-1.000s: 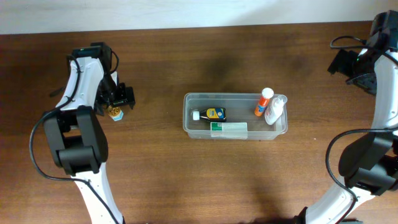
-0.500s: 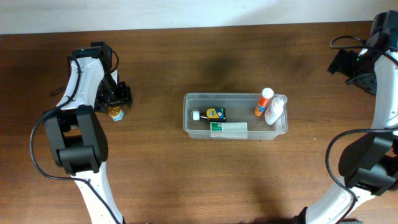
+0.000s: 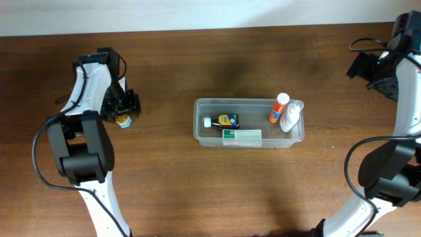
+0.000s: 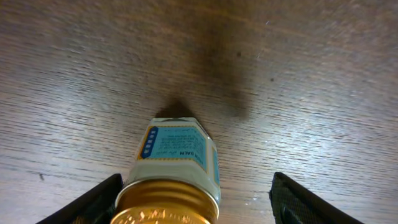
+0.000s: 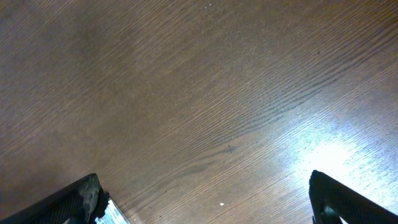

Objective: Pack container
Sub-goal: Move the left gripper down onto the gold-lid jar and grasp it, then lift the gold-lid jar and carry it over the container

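Container (image 3: 248, 101), part-filled, awaits the gold-lidded balm jar (image 4: 177, 155): left gripper (image 4: 194, 202) has shifted slightly over it (jaws wide, gripping nothing yet); right gripper (image 5: 205, 199) likewise spread, empty.

This looks like a robotics lab or a test bench rather than a home. Two white and black robot arms, the left arm (image 3: 89, 79) and the right arm (image 3: 409, 105), stand at a brown wood-grain surface (image 3: 164, 191), and loose black cables (image 3: 35, 155) run along them. A plain pale wall (image 3: 197, 13) closes the far edge, and the goods on the surface are few: a clear plastic container (image 3: 196, 125) with some small bottles (image 3: 279, 108) inside it.
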Motion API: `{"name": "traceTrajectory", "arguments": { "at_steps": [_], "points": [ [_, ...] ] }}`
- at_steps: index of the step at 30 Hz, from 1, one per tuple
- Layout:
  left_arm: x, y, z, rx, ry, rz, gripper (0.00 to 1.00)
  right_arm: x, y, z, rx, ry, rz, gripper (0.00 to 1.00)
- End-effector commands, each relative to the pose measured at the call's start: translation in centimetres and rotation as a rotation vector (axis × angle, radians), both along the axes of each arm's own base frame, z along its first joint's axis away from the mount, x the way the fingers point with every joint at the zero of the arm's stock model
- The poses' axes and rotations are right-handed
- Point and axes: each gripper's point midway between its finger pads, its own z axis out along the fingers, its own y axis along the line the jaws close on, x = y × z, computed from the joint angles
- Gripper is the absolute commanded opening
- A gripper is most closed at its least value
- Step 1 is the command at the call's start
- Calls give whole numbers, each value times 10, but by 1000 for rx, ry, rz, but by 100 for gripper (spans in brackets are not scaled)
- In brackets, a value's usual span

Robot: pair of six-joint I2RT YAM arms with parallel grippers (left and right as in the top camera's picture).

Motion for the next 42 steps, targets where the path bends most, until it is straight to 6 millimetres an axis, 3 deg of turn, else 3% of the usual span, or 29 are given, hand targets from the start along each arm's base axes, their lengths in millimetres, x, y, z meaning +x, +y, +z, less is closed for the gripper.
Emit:
{"name": "traceTrajectory", "arguments": {
  "at_steps": [1,25,31,42],
  "points": [
    [-4,-2,-8,-16,17,-2,75,-2,-4,-4,-3,13,-14,98],
    [9,1,-9,-4,-37,-4,56,-2,-4,-4,-2,13,-14,98],
    [9,1,-9,-4,-37,-4,47,-2,-4,-4,-3,12,-14,98],
    [7,0,-9,-5,-29,-4,40,-2,-4,-4,-3,13,-14,98]
  ]
}}
